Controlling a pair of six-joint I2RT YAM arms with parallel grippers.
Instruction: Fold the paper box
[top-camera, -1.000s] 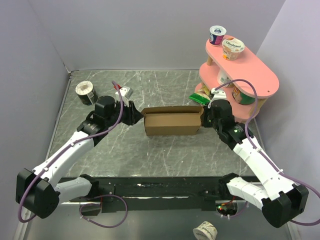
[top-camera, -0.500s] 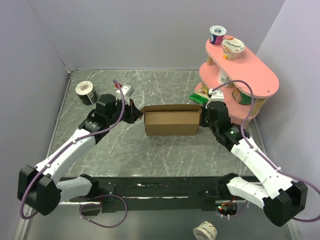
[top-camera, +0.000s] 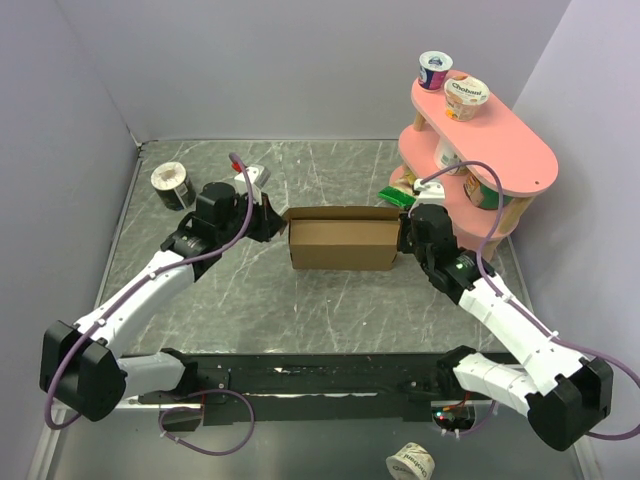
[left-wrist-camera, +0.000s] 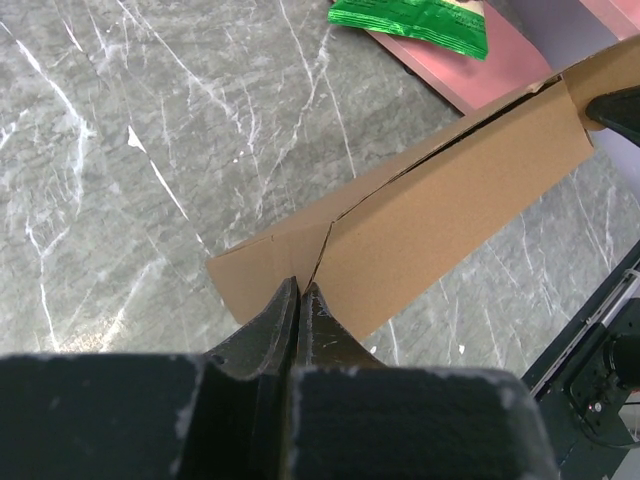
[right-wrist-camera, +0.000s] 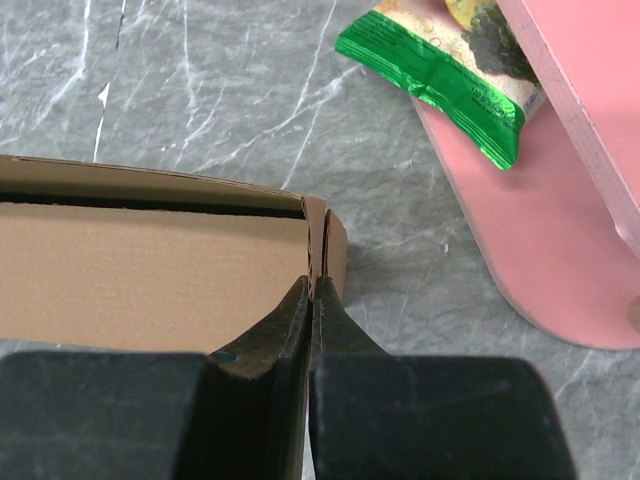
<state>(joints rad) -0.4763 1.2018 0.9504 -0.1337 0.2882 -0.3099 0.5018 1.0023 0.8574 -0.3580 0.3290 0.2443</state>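
As the left end effector and right end effector clamp its ends, the paper box lies mid-frame, long axis left-to-right.

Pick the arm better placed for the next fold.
Left, probably: the left end effector pinches the box at a flap seam; the right end effector grips the end hemmed in by the shelf and packet.

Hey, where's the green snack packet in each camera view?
Top external: green snack packet, right of centre, beyond the paper box's right end.
Left wrist: packet at the top edge, right of centre.
Right wrist: packet at upper right.
Shared landmark: the pink shelf, whose lowest tier it overlaps.
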